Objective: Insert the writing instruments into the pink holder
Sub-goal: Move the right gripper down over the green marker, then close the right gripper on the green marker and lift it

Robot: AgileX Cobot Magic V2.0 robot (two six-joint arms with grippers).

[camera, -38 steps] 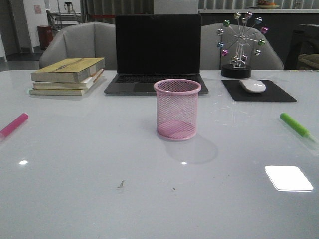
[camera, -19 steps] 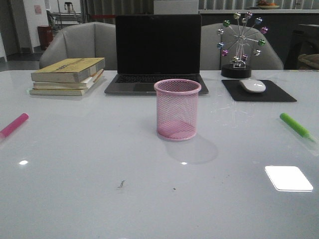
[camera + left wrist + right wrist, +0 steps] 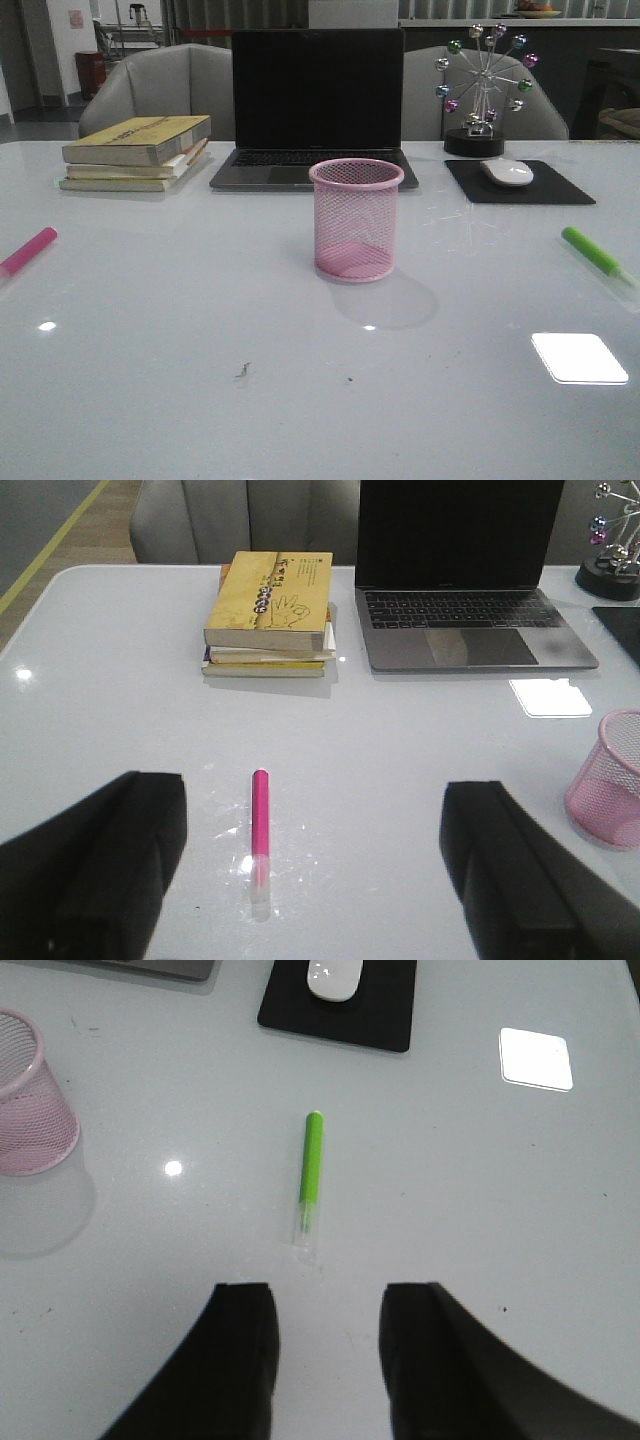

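The pink holder (image 3: pixel 356 220) stands upright and empty at the table's middle; it also shows at the edge of the left wrist view as the pink holder (image 3: pixel 610 780) and in the right wrist view as the pink holder (image 3: pixel 28 1095). The pink marker (image 3: pixel 28 250) lies flat at the far left. The green marker (image 3: pixel 592 252) lies flat at the far right. My left gripper (image 3: pixel 312 785) is open, high above the table, with the pink marker (image 3: pixel 260 825) between its fingers in view. My right gripper (image 3: pixel 328 1295) is open, and the green marker (image 3: pixel 311 1175) lies just ahead of it.
A laptop (image 3: pixel 316 105) stands open behind the holder. A stack of books (image 3: pixel 135 152) sits back left. A black mouse pad (image 3: pixel 520 185) with a white mouse (image 3: pixel 507 171) and a ferris-wheel ornament (image 3: pixel 482 85) are back right. Grey chairs stand behind the table.
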